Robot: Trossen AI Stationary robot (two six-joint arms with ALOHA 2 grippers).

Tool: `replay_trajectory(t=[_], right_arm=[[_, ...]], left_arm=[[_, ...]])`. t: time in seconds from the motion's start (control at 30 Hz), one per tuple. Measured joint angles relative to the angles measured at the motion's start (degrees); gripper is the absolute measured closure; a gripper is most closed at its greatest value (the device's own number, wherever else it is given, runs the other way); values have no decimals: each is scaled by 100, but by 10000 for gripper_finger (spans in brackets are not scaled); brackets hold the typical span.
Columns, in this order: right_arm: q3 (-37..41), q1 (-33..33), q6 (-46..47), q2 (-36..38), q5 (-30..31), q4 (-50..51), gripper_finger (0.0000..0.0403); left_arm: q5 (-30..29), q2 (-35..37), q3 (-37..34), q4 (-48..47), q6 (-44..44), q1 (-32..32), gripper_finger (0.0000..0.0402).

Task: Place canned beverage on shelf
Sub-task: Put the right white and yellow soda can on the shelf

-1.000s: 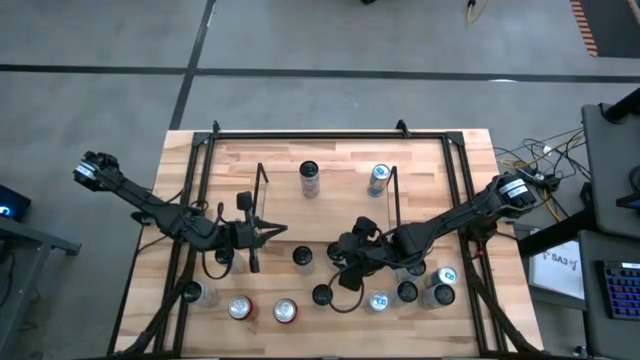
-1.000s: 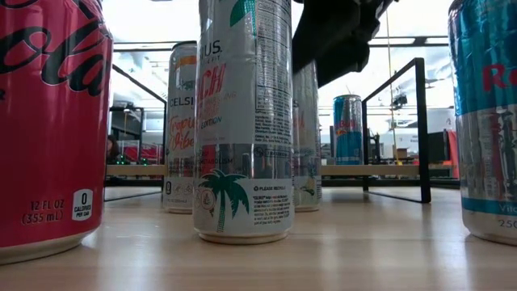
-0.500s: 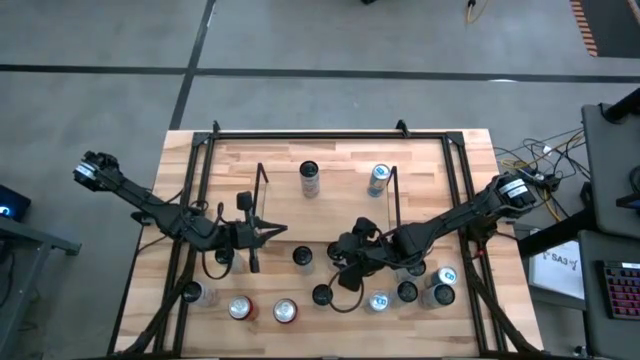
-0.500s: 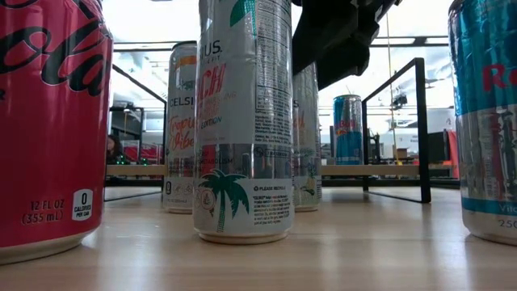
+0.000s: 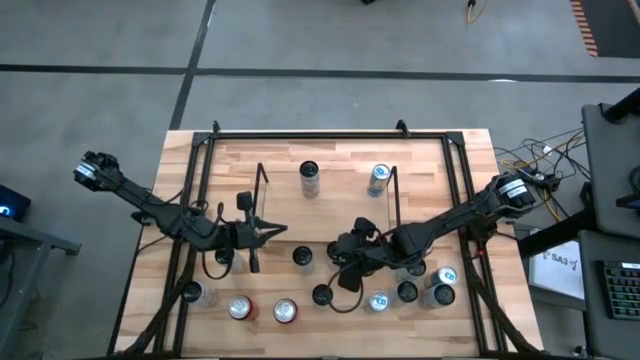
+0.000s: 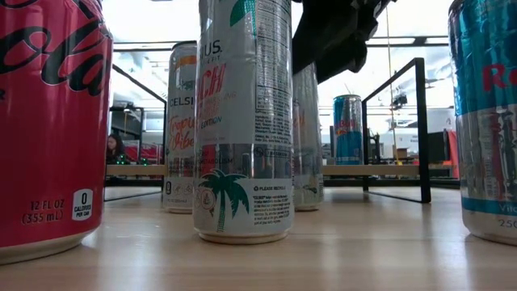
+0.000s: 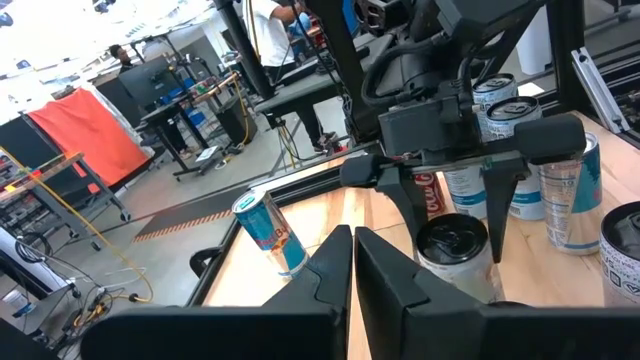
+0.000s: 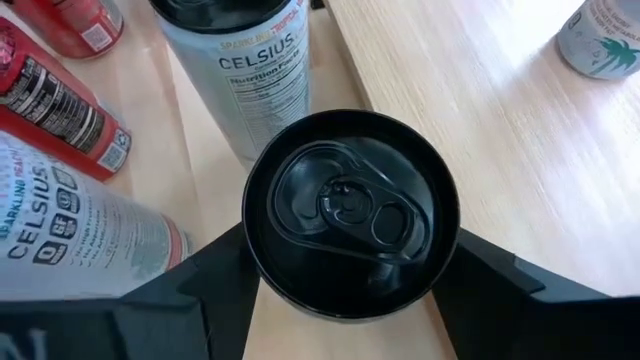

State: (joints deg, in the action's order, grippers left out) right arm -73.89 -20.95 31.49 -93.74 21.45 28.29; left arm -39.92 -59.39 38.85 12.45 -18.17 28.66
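Here the right gripper (image 8: 345, 262) sits low over a black-topped can (image 8: 350, 212), one dark finger on each side of the rim; in the right wrist view both fingers look to be touching the can's wall, though the contact cannot be made out for certain. In the high view that gripper (image 5: 345, 263) is near the table's middle, just in front of the shelf (image 5: 262, 188), with the same can (image 5: 347, 262) largely hidden beneath it. The left gripper (image 7: 352, 262) hangs over the left half of the table, its two fingers pressed together on nothing, pointing toward the right arm (whose fingers straddle the black-topped can (image 7: 452, 240) in the left wrist view).

On the shelf two cans stand: a dark-topped one (image 5: 309, 178) and a blue Red Bull can (image 5: 378, 179), well apart from each other. Another black-topped can (image 5: 303, 257) stands just beside the right gripper. Along the table's near edge stand more cans, among them a red Coca-Cola can (image 6: 44, 121) and a white can with a palm tree (image 6: 244, 121). A Celsius can (image 8: 245, 65) stands just beyond the gripped one.
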Motion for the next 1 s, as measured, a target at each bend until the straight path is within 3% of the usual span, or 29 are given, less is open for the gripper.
replay_trajectory(t=[0.47, 0.77, 1.0], right_arm=[[-1398, 572, -931, 271, -93, 1102, 168], [-1349, 1388, -1660, 259, -398, 1294, 168], [-1255, 1619, -1865, 259, -520, 1296, 168]], left_arm=[[0, 0, 2, 107, -37, -1, 402], [2, -2, 2, 107, -66, -1, 402], [2, -2, 2, 107, -66, 0, 402]])
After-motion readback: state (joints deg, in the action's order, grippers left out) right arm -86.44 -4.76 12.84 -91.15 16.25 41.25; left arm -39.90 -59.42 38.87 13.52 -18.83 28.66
